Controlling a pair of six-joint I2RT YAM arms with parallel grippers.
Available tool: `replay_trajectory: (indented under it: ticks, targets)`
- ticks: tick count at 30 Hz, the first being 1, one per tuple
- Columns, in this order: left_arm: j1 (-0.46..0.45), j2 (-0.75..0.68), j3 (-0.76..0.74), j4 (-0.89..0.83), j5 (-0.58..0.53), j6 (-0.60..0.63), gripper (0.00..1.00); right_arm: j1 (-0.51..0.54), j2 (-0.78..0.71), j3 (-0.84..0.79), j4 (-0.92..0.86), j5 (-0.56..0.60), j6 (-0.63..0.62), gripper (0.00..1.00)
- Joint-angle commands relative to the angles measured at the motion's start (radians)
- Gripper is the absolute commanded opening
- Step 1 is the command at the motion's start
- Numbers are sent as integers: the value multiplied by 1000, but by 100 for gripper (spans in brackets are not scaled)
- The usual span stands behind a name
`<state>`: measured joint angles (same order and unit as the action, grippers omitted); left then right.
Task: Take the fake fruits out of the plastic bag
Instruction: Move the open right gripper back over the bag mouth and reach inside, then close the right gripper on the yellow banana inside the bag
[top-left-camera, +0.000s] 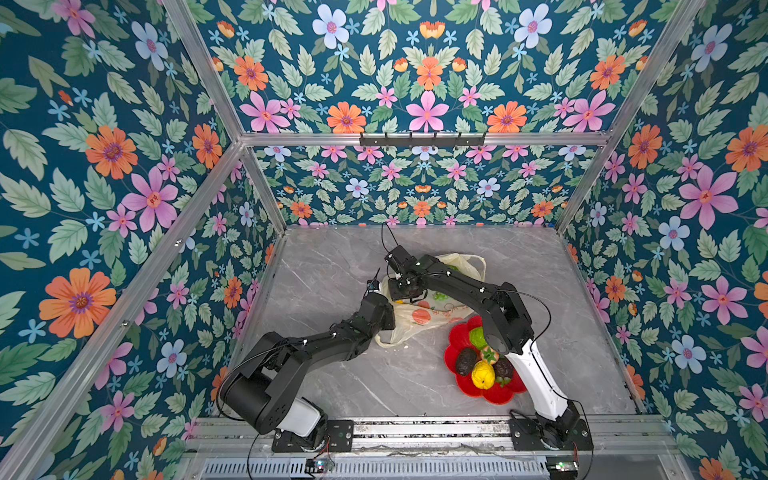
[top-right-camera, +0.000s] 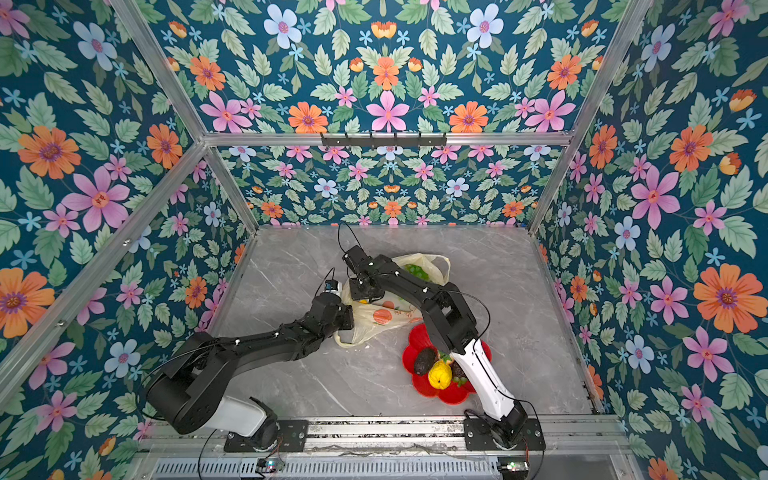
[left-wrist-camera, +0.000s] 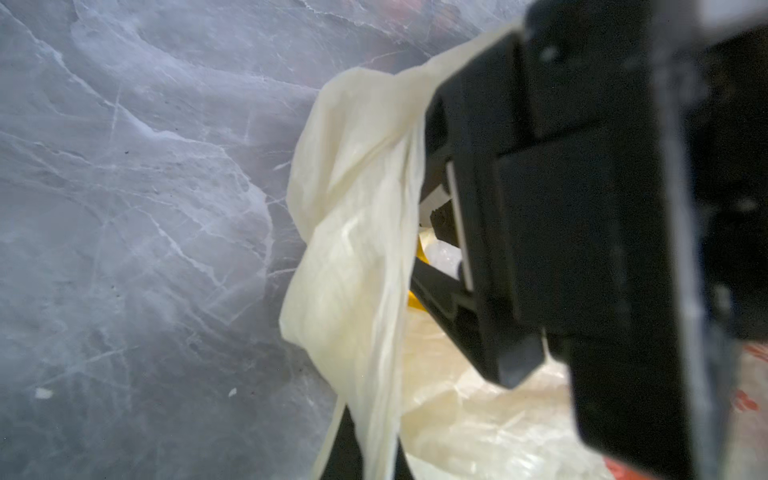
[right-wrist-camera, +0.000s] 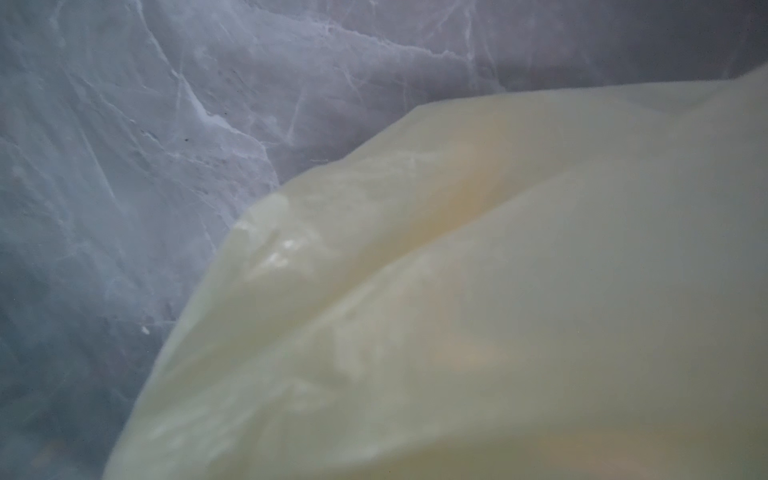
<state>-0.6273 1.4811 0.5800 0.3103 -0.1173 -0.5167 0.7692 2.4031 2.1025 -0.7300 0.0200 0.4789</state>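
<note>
Entry: plastic bag (top-left-camera: 419, 318) (top-right-camera: 384, 318), thin cream-yellow film with orange-red fruit prints, lying crumpled at mid-table, just left of the red flower-shaped dish (top-left-camera: 457, 332) (top-right-camera: 415, 336). Its long axis slants from the near left, by the left arm's wrist, to the far right, where a loop handle (top-left-camera: 478, 266) lies. Held by the left gripper (left-wrist-camera: 370, 453), which is hidden under its own wrist in both top views; only the left wrist view shows it clamped on a bunched strip of the bag's film, raised off the table. Entered by the right gripper (top-left-camera: 409, 295) (top-right-camera: 365, 293), lowered into the bag's opening on the bag's left part. Whether its jaws are parted or closed on anything cannot be told. The left wrist view and both top views show a yellow sliver (left-wrist-camera: 420, 249) beside it. The right wrist view gives only blurred film and table. Contents: a green fruit (top-right-camera: 417, 272) shows through the film at the bag's far end. Fake fruits lying in the dish: green bumpy fruit (top-left-camera: 478, 337), clear of the right arm in a top view only; avocado (top-left-camera: 465, 361) (top-right-camera: 424, 361); lemon (top-left-camera: 483, 375) (top-right-camera: 439, 375); dark mangosteen (top-left-camera: 503, 368). Surface: grey marble-patterned table (top-left-camera: 332, 374). Surround: floral wallpaper (top-left-camera: 124, 166) on three walls, aluminium frame (top-left-camera: 291, 138), black hook rail (top-left-camera: 422, 140) on the far wall.
</note>
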Motion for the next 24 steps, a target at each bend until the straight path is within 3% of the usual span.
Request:
replay_trajectory:
  ticks: [1, 10, 20, 24]
  targets:
    - [0, -5, -2, 11, -8, 15, 6, 0, 22, 38, -56, 57, -46, 47]
    - [1, -11, -1, 7, -12, 18, 6, -27, 28, 46, -108, 91, -85, 39]
    - [2, -19, -2, 1, -25, 22, 6, -35, 112, 157, -196, 37, -87, 45]
    - [1, -22, -2, -2, -27, 25, 6, -36, 95, 151, -202, 47, -92, 36]
